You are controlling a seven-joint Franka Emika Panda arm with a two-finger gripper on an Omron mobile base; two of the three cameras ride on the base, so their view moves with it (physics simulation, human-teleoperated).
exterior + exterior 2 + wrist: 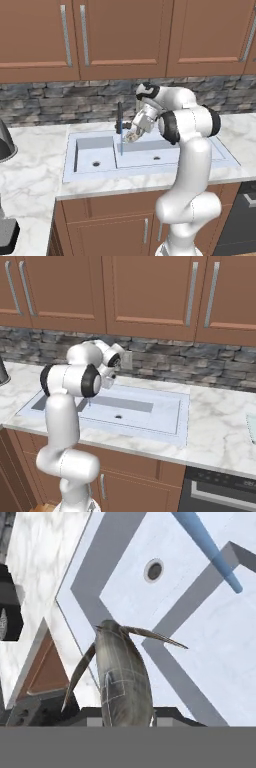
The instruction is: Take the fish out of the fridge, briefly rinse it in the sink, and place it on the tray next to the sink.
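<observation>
Hand view, nearest first: fish (122,674) pinched between the gripper (122,719) fingers, grey-tan body rising from the bottom edge, thin fins splayed to either side, head end pointing out over the sink (200,662). Beyond the fish, pale blue-grey basin floor, grey divider between the two basins, one round drain (154,570), and a blue stream of water (205,547) slanting across the upper right. White marbled counter (45,567) along the sink's left rim, with a dark block at the far left edge, too cropped to identify. Left base view: white arm bent over the counter front, gripper (131,134) closed around the small tan fish (133,135), held above the sink (90,172) near the divider, just beside the thin black faucet (119,119) and the narrow blue water stream (121,144) falling from it. Fish close to the stream; touching or not, cannot tell. Two drains on the basin floors, one in each. Farther back, grey stone backsplash (60,102) and brown wall cabinets (120,35) with slim metal handles. Right base view: arm in front at left, wrist over the sink (165,416), fish hidden behind the arm. Far right on the counter (220,431), pale green-grey edge of the tray (252,426), well apart from the gripper, cut off by the picture edge.
</observation>
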